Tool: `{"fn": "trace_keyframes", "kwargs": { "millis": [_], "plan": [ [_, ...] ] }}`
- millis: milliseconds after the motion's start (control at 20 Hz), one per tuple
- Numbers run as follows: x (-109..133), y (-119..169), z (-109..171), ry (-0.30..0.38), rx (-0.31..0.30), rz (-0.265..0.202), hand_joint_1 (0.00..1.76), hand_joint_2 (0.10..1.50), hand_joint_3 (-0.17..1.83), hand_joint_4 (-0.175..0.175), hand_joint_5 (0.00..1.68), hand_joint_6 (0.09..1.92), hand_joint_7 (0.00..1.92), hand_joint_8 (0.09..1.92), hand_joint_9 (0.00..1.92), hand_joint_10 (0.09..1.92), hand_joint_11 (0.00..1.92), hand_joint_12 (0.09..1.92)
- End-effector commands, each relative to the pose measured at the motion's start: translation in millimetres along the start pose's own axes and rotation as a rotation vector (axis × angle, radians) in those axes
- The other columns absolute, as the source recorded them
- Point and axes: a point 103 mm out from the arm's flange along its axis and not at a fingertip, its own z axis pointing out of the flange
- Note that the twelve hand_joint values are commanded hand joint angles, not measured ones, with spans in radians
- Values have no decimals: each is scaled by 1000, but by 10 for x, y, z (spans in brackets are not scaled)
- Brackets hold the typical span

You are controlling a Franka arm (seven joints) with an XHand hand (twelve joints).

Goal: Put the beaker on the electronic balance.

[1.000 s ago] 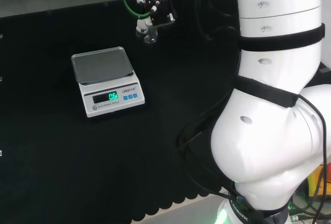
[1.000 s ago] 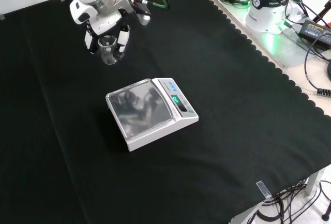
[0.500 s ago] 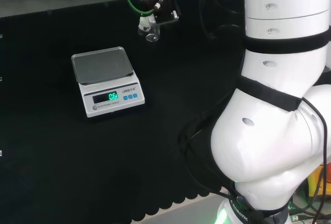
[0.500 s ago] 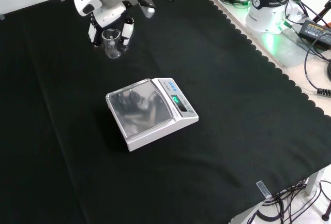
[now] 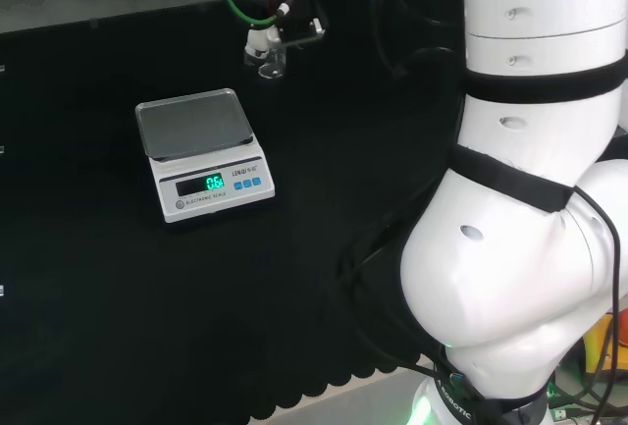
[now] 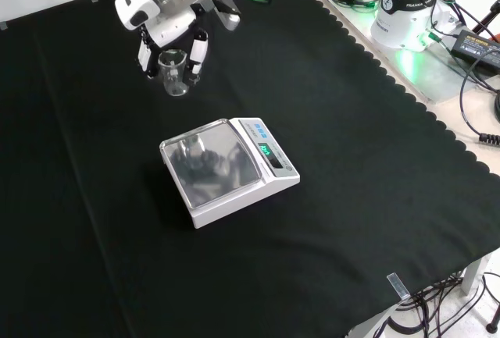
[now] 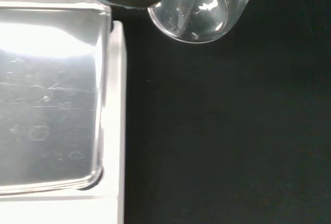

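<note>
In the front view's upper left, the hand (image 6: 166, 35), fingers curled round the clear beaker (image 6: 174, 72), has carried it closer to the electronic balance (image 6: 228, 170) than a second ago, so placing it on the pan looks near.

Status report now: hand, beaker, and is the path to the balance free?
Hand shut on beaker, carried above the cloth. Balance pan bare, beaker not yet over it. Nothing in between.
</note>
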Motion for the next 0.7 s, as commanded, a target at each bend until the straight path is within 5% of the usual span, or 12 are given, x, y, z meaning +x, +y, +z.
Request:
{"fn": "trace_keyframes", "kwargs": {
  "millis": [50,700],
  "plan": [
    [332,65,43,-3,14,-50,1081,1240,-175,-175,775,750,794,844,1161,399,1352,697],
    [843,138,253,-9,50,-128,1070,1241,-175,-175,769,747,794,836,1159,396,1341,697]
  ]
}}
